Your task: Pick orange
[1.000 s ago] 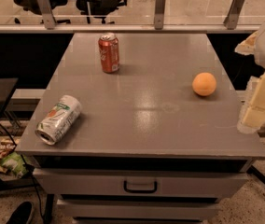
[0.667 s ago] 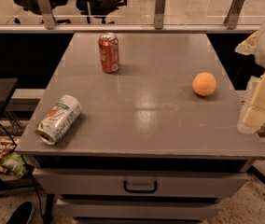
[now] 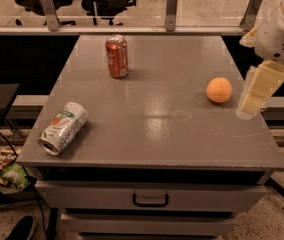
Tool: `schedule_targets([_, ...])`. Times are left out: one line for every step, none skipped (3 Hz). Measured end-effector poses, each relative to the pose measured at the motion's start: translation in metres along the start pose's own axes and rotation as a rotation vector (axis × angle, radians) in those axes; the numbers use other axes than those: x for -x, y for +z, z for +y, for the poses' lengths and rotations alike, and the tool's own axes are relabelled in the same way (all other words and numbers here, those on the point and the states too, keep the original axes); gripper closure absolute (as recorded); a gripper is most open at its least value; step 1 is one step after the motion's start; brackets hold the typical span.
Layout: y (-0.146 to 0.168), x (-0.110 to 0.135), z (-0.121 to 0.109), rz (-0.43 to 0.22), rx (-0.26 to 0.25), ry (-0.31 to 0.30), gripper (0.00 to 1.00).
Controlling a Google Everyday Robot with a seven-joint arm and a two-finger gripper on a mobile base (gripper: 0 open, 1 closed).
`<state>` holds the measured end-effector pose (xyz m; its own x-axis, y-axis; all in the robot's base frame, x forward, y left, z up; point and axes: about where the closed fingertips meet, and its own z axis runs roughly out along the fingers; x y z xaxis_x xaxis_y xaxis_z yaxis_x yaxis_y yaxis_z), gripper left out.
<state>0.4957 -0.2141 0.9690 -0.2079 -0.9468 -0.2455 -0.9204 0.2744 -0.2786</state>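
The orange (image 3: 219, 90) is a small, smooth round fruit lying on the right side of the grey table top (image 3: 152, 114). My gripper (image 3: 256, 93) hangs at the right edge of the view, just right of the orange and a little above the table's right edge. It is apart from the orange and holds nothing that I can see. The white arm body (image 3: 282, 29) rises above it toward the upper right corner.
A red-orange soda can (image 3: 117, 56) stands upright at the back left of the table. A green-and-white can (image 3: 63, 128) lies on its side at the front left. Drawers (image 3: 149, 200) sit under the top. A railing and office chairs stand behind.
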Motion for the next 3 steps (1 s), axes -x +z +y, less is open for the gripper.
schedule_targets([0.022, 0.003, -0.032, -0.024, -0.025, 0.009, 0.0])
schedule_targets([0.055, -0.005, -0.069, -0.064, -0.027, 0.041, 0.0])
schedule_targets([0.091, -0.018, -0.09, -0.119, 0.017, 0.08, 0.0])
